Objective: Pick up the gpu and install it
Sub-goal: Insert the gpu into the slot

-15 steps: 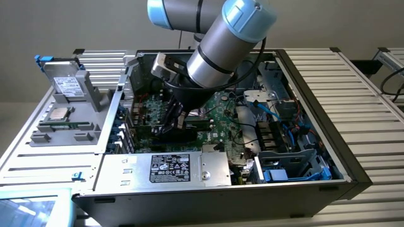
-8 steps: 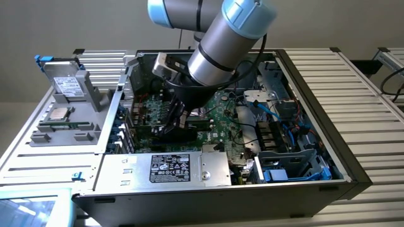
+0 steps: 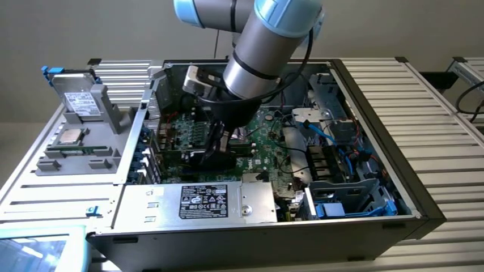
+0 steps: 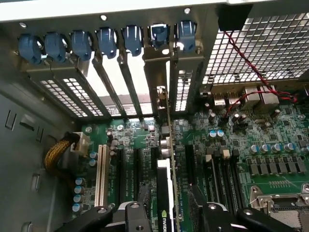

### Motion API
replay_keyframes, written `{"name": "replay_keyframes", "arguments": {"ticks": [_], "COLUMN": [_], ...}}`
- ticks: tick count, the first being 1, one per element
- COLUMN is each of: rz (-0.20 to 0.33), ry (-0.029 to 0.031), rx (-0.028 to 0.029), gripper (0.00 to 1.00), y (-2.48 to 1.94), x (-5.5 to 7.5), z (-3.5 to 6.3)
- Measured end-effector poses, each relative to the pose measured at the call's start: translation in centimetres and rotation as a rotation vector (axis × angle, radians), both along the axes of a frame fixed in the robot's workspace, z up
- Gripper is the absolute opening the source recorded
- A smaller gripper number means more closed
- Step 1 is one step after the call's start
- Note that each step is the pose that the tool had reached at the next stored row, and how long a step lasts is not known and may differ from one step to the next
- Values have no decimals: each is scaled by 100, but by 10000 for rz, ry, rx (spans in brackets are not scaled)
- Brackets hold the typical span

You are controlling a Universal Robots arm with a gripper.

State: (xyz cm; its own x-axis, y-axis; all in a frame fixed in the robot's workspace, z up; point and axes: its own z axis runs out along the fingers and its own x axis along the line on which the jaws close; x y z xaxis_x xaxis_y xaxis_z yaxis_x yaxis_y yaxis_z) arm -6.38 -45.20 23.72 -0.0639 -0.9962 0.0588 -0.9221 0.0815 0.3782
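The gpu [image 4: 165, 193] stands on edge in a slot of the green motherboard [image 4: 270, 145]. Its black shroud with a green logo faces the wrist camera, and its silver bracket [image 4: 166, 104] lines up with a rear slot opening. My gripper [image 4: 171, 218] is open. One finger [image 4: 137, 215] is close beside the card, the other finger [image 4: 207, 215] stands a little off its far side. In the exterior view my gripper [image 3: 213, 148] reaches down into the open computer case [image 3: 393, 187], over the dark card [image 3: 198, 157], which it partly hides.
Blue slot clips [image 4: 106, 41] line the rear wall above the bracket openings. A white slot [image 4: 101, 174] and a braided cable [image 4: 58, 154] lie beside the card. Red wires [image 4: 241, 96] cross the board. A power supply [image 3: 204, 201] fills the case's near side. A fixture with parts [image 3: 72, 136] sits at the exterior view's left.
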Motion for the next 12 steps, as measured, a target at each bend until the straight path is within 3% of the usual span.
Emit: {"name": "replay_keyframes", "arguments": {"ticks": [2,4,5,6,11,12], "rz": [8,24,30,34,42,68], "ry": [-261,-591,-722,-786,-804,-852], "rx": [-43,-96,-129,-162,-181,-182], "gripper": [45,45,45,45,45,45], "y": [26,49,59,68,69,70], "x": [0,0,0,0,-1,-3], "z": [0,1,0,0,0,1]}}
